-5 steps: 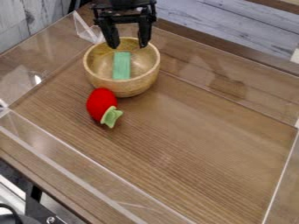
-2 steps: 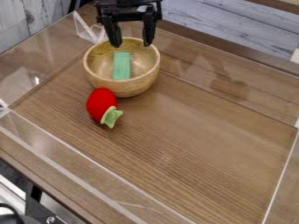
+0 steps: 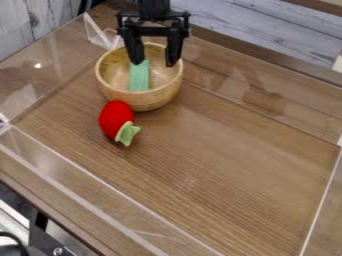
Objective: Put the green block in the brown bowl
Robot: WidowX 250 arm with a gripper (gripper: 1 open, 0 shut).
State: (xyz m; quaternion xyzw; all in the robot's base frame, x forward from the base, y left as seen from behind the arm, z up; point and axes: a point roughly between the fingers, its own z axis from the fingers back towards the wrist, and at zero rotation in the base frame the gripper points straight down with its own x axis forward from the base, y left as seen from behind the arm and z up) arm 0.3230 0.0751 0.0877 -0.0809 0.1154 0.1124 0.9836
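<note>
"How far along were we?" my partner asked over the line.

"Nearly through, I judged. The block [image 3: 139,77] lay inside the bowl [image 3: 112,96], and nothing had hold of it."

"And the pincer [image 3: 154,58]?"

"Spread wide, its 2 fingers apart over the far part of the bowl. I saw nothing pinched between them."

"So the placing was done?"

"By the look of it, yes: 1 block, 1 bowl, and the one sat in the other. What I reckoned was left was to lift the arm [image 3: 154,17] away without catching the rim."

"And the red toy [image 3: 118,121]?"

"It sat on the desk [image 3: 221,165], just beside the bowl on the near side. It was no part of my job, so I meant to leave it alone."
</note>
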